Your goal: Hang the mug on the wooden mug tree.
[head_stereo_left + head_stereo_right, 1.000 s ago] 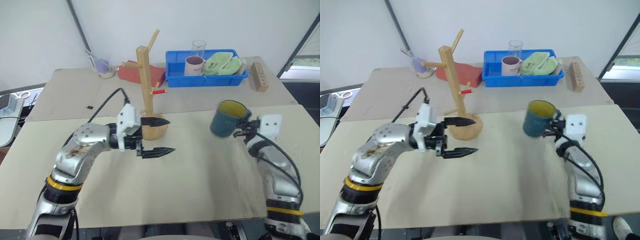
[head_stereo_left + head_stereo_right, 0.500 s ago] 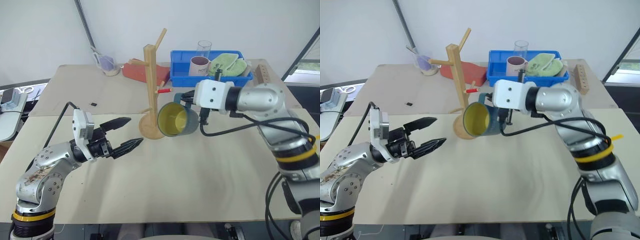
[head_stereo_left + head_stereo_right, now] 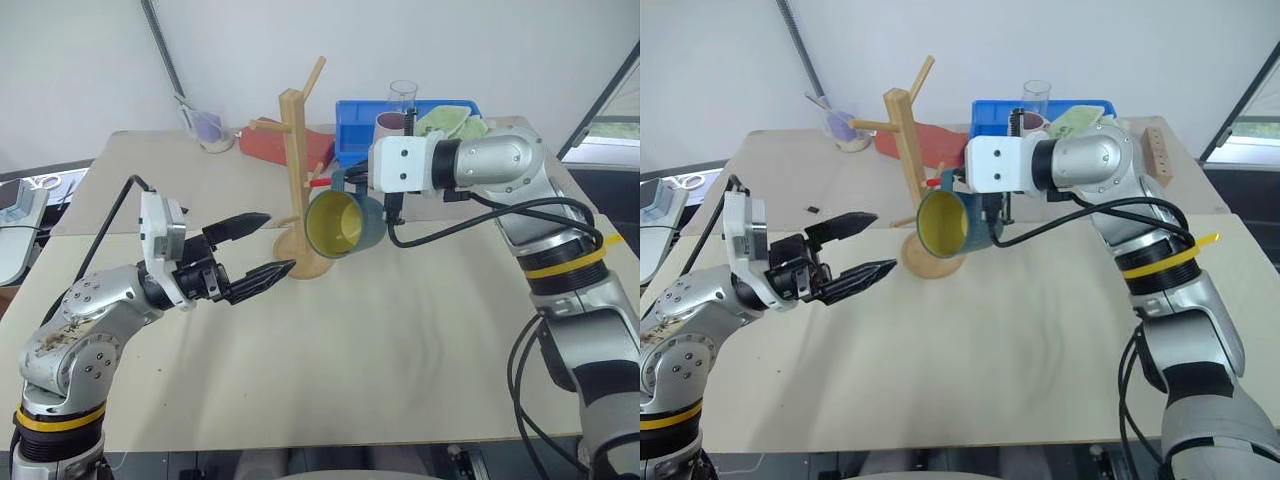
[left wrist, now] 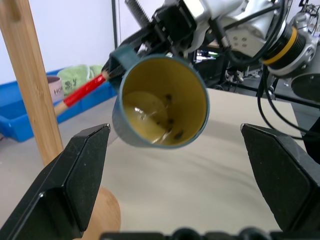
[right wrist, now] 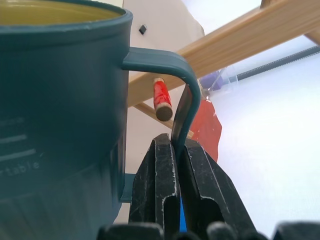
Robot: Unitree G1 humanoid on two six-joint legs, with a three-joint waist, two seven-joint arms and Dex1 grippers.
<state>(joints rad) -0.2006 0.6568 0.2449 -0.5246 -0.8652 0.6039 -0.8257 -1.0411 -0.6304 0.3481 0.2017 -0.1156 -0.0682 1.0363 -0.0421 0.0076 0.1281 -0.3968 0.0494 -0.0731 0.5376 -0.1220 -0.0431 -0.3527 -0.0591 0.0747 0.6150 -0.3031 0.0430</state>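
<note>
- Right wrist view: my right gripper [image 5: 177,150] pinches the mug [image 3: 343,223] by its thin handle [image 5: 181,95], beside the red-tipped peg [image 5: 160,99] at the wooden mug tree's [image 3: 295,150] three o'clock.
- My left gripper [image 3: 258,247] hangs open, empty.
- Risk: the mug pivots in my pinch and the loop misses the peg.

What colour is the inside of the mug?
Yellow inside the mug, seen best in the left wrist view.
</note>
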